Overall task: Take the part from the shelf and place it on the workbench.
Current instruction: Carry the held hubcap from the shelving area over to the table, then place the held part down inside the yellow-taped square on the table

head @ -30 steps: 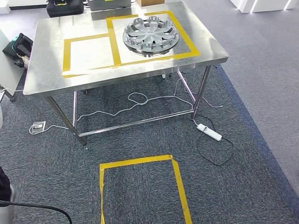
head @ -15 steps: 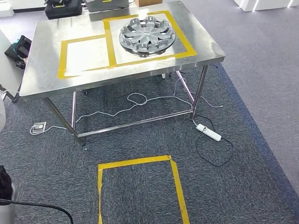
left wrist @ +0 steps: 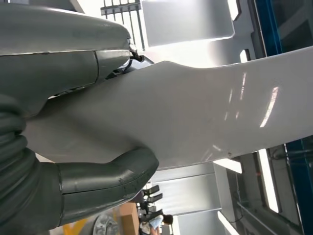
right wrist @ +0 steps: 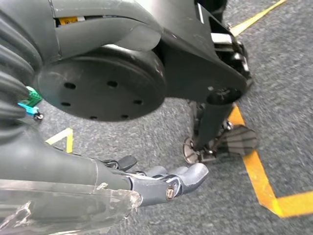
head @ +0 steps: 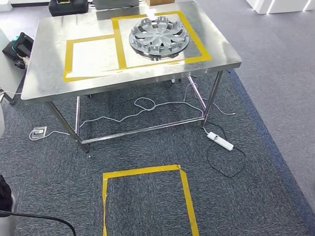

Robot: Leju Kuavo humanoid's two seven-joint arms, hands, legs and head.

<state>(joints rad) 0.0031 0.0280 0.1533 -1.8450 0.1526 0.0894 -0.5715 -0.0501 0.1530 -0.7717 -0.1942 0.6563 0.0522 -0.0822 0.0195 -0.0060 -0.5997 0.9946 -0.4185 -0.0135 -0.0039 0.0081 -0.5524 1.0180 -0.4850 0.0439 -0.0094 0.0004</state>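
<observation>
A steel workbench (head: 44,78) stands ahead in the head view, with two yellow-taped rectangles on top. A silver wheel cover (head: 159,37) lies in the right rectangle, and the left rectangle (head: 94,56) is bare. In the left wrist view my left hand (left wrist: 44,147) holds a large white glossy curved part (left wrist: 207,107). Its thumb (left wrist: 110,183) lies on one side of the part and its fingers on the other. In the right wrist view my right hand (right wrist: 110,186) hangs above the carpet. Its fingers (right wrist: 184,178) are stretched out and hold nothing.
A yellow tape square (head: 148,170) marks the carpet in front of the bench. Cables (head: 144,103) and a white power strip (head: 221,140) lie under and beside the bench legs. A black bag (head: 20,46) sits at the bench's left end, and a black case (head: 69,6) sits behind it.
The whole head view swayed a little left, then back right. The camera moved; the bench and the wheel cover stayed put.
</observation>
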